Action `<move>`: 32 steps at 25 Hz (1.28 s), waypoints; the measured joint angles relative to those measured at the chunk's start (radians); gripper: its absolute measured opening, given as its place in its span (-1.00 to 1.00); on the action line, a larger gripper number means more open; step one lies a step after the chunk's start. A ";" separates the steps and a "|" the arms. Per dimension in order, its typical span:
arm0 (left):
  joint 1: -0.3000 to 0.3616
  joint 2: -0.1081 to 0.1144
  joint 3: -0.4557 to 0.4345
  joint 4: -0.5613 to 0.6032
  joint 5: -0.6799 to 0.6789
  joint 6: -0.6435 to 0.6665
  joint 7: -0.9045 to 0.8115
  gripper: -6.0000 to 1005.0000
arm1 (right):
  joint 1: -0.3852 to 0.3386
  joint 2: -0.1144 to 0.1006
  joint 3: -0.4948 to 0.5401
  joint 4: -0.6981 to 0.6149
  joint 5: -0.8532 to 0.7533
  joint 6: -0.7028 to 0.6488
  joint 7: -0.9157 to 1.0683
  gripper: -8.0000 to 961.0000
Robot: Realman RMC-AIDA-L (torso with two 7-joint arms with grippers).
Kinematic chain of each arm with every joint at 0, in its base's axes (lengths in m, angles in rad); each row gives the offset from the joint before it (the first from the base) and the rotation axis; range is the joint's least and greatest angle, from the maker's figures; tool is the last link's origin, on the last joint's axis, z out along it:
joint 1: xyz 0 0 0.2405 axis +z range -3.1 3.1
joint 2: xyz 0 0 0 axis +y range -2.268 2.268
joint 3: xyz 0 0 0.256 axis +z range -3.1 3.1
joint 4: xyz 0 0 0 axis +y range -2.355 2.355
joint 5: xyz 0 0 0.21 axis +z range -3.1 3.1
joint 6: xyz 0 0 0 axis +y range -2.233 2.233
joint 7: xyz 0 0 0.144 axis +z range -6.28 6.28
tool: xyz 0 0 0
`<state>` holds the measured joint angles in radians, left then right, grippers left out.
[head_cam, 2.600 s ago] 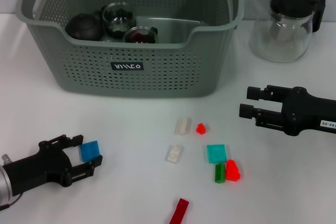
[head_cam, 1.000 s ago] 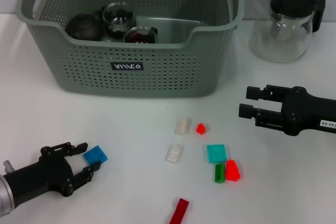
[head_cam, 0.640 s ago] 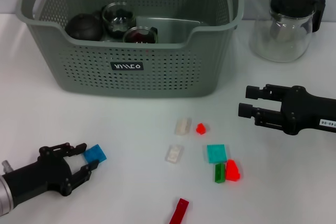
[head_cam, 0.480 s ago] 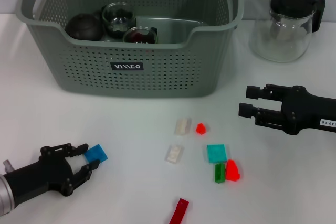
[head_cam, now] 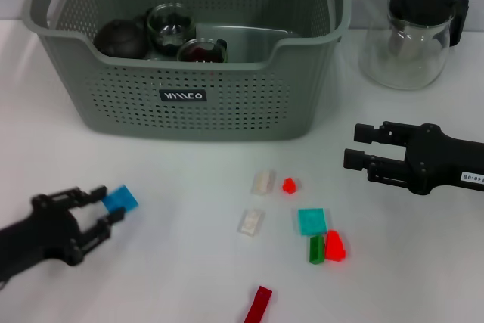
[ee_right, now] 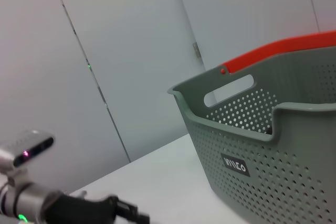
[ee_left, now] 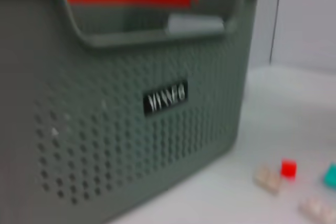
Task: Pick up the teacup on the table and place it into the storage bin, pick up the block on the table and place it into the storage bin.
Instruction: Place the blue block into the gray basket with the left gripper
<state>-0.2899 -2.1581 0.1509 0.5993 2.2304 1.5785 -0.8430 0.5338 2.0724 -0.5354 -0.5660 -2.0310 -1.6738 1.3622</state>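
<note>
From the head, the left gripper (head_cam: 97,212) pinches the flat blue block (head_cam: 121,200), lifted leftward since earlier, before the perforated plastic storage bin (head_cam: 227,104) (glass teacup (head_cam: 171,26) inside), while the right gripper (head_cam: 361,147) hovers with jaws parted; the left wrist shows the bin's blurred label (ee_left: 166,97).

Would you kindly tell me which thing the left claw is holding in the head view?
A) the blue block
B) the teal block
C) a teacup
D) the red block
A: the left claw is closed on the blue block, held near the table's left front, while the other loose blocks lie on the table apart from it.
</note>
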 joint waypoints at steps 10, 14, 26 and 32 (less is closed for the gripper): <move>-0.065 0.055 -0.091 0.041 -0.001 0.242 -0.272 -0.10 | 0.000 0.000 0.000 0.000 0.000 0.000 -0.003 0.34; -0.117 0.067 -0.092 0.030 -0.031 0.293 -0.407 -0.08 | -0.004 0.000 0.000 0.000 0.000 0.000 -0.004 0.34; -0.352 0.082 -0.091 -0.013 -0.192 0.219 -0.698 -0.02 | 0.000 0.000 -0.002 0.000 0.001 -0.006 -0.009 0.33; -0.481 0.093 -0.034 0.028 -0.229 0.099 -0.824 0.02 | 0.004 0.000 -0.006 0.000 0.002 -0.008 -0.009 0.33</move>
<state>-0.7710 -2.0648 0.1166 0.6277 2.0019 1.6776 -1.6666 0.5377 2.0725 -0.5410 -0.5660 -2.0293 -1.6820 1.3531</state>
